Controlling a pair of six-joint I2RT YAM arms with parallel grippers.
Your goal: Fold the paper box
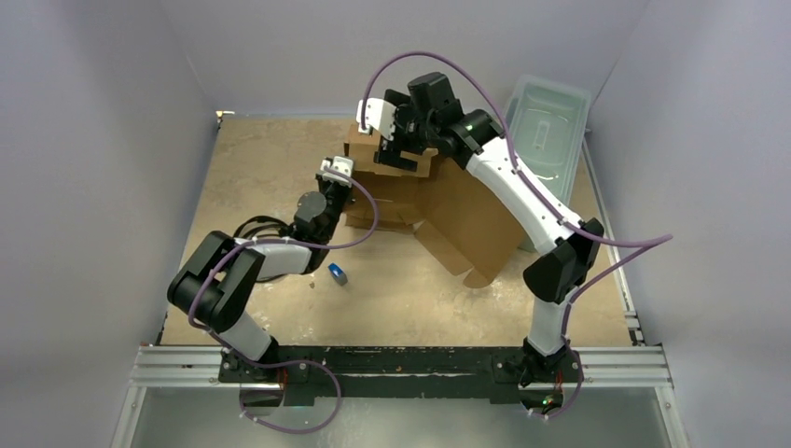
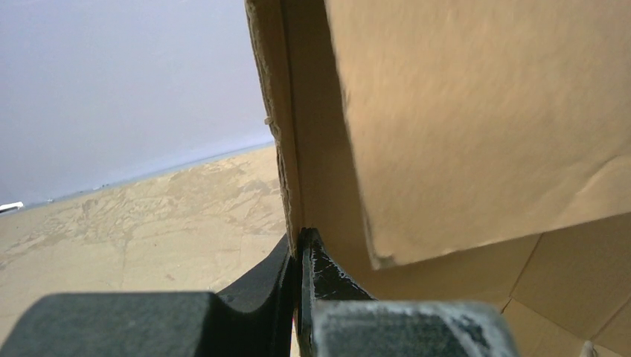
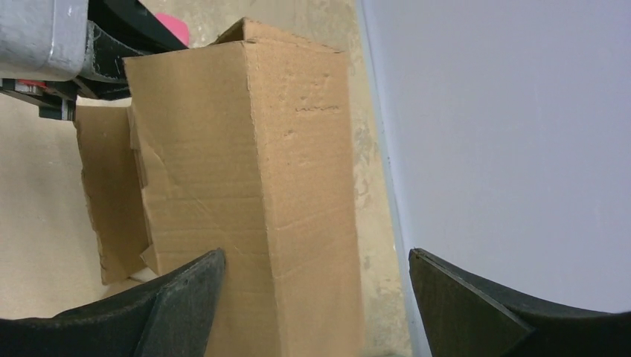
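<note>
- Right gripper (image 1: 396, 152) (image 3: 316, 256): jaws spread wide at the 12 o'clock end of the paper box (image 1: 466, 215) (image 3: 245, 186). An upright panel stands between them, against one finger and well clear of the other.
- Left gripper (image 1: 336, 169) (image 2: 301, 245): fingers pressed together, tips at the raw edge of a cardboard wall at the box's 9 o'clock side. Cannot tell whether any ply sits between them.
- Paper box (image 2: 461, 111): one, brown corrugated, half-formed. It sits mid-table towards 12 o'clock, with flat flaps trailing out to 5 o'clock.
- Blue object (image 1: 337, 273): one, small, on the table (image 1: 420, 299) at 7 o'clock of the box and apart from it. Too small to identify.
- Bin (image 1: 550, 131): one, clear plastic, lidded, at 2 o'clock by the table edge.
- Hidden or cut off:
  - The right arm covers the box's far panels and the bin's near corner in the top view.
  - The left wrist view shows the box's cardboard walls only at close range.
  - A pink scrap (image 3: 176, 31) peeks past the left gripper in the right wrist view. Cannot tell what it is.
</note>
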